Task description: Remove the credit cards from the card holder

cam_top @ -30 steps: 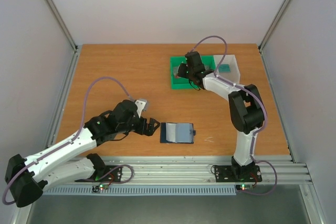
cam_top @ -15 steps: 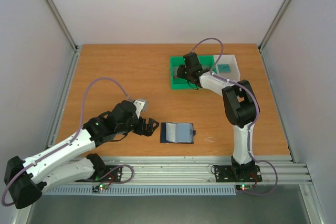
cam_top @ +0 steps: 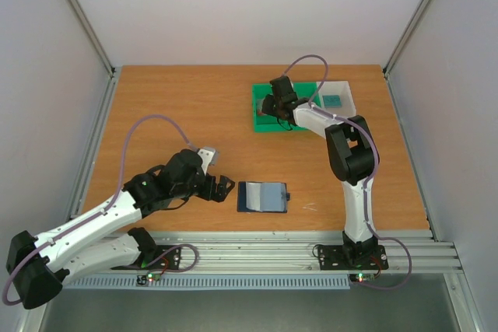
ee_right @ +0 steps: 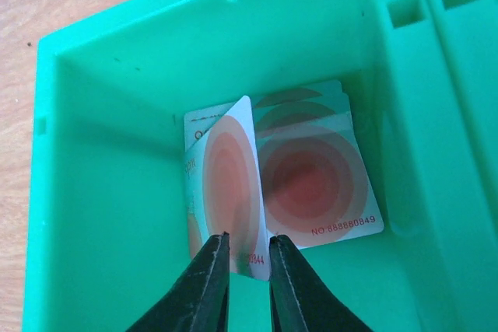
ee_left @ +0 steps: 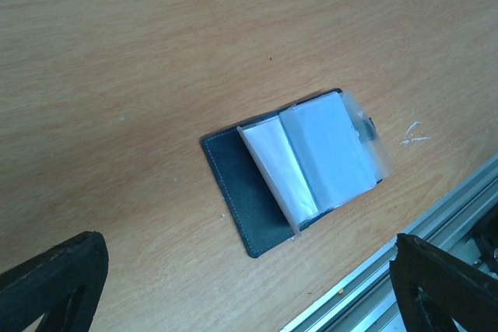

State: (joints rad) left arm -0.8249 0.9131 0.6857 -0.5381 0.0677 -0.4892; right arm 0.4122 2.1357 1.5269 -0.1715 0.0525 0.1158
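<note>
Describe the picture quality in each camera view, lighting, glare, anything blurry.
Top external view: even, soft light, sharp throughout. Left wrist view: card holder crisp, its clear sleeves washed pale by glare, the left claw's fingers dark and blurred in the corners. Right wrist view: green bin vividly lit with shaded inner walls, printing on the credit cards legible, right claw slightly soft.

Cards (ee_right: 311, 184): white with red-pink concentric rings. Bin (ee_right: 117, 192): plain green. Holder (ee_left: 241, 192): dark navy, pale grey-blue panel. Table (ee_left: 117, 75): orange woodgrain.
</note>
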